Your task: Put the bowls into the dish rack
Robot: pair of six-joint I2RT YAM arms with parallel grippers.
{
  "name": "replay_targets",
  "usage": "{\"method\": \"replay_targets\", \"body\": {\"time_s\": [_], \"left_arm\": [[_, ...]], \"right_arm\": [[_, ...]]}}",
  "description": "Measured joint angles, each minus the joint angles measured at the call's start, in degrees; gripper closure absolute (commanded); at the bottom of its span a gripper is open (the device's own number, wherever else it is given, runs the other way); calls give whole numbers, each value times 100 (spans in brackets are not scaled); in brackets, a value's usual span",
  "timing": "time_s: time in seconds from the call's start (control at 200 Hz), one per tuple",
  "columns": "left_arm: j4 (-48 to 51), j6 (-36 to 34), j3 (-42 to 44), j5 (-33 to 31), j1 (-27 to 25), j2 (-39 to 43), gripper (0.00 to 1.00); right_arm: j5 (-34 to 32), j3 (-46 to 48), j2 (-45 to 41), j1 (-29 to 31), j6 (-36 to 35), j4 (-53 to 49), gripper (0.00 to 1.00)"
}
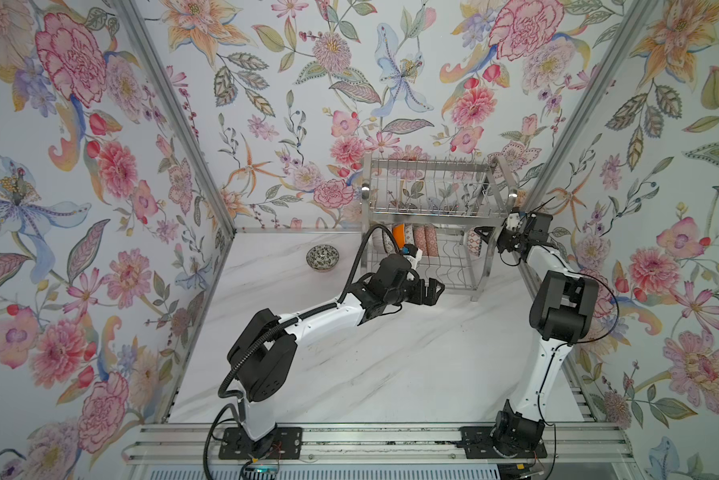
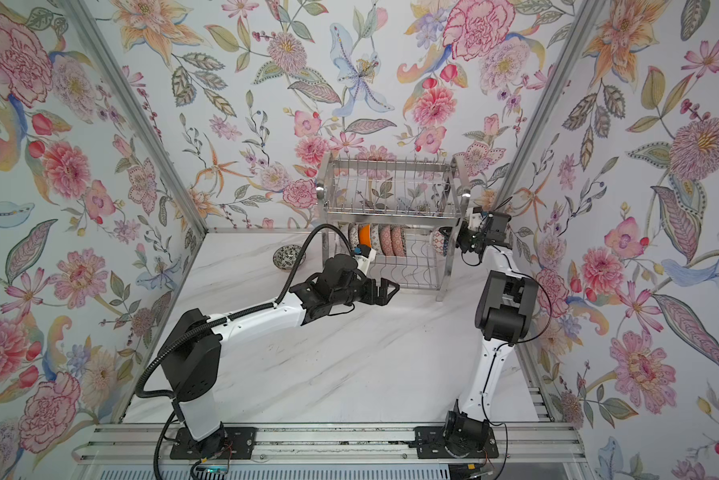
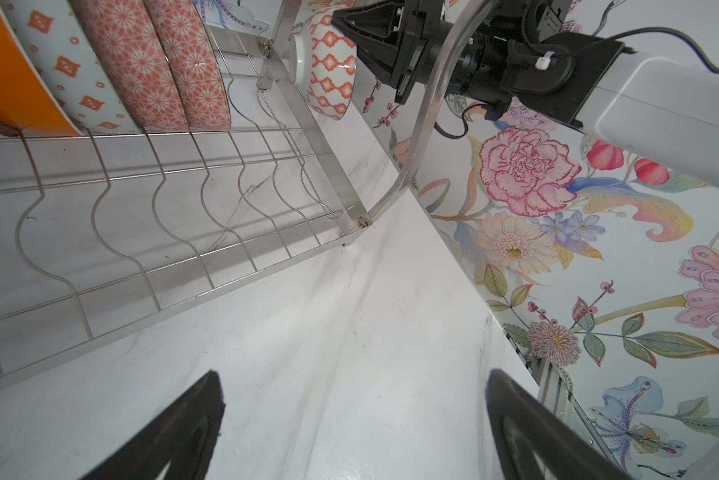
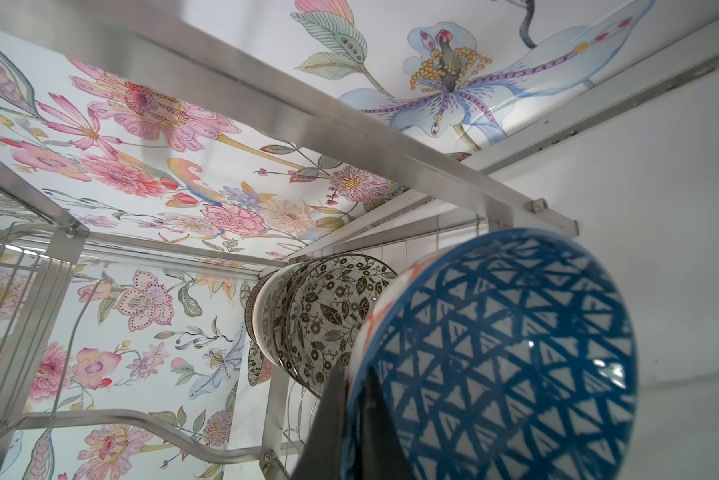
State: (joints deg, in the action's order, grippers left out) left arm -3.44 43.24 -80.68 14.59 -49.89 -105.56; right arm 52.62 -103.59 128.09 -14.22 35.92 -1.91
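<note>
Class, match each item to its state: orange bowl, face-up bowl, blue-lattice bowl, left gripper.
Items: 1 orange bowl; 2 face-up bowl; 3 blue-lattice bowl; 4 left gripper.
States: A fingers open, empty; B clamped by right gripper; C on the table; D standing in the dish rack, lower tier.
Pairs: 1-D, 2-C, 3-B, 4-A.
</note>
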Motion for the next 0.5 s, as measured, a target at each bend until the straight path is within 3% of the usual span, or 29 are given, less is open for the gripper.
{"method": "replay_targets", "body": {"time_s": [0.5], "left_arm": [[109,-46,-109,-2,0,-70,1]], "right_arm": [[769,-186,350,133,861,1217,100]]}}
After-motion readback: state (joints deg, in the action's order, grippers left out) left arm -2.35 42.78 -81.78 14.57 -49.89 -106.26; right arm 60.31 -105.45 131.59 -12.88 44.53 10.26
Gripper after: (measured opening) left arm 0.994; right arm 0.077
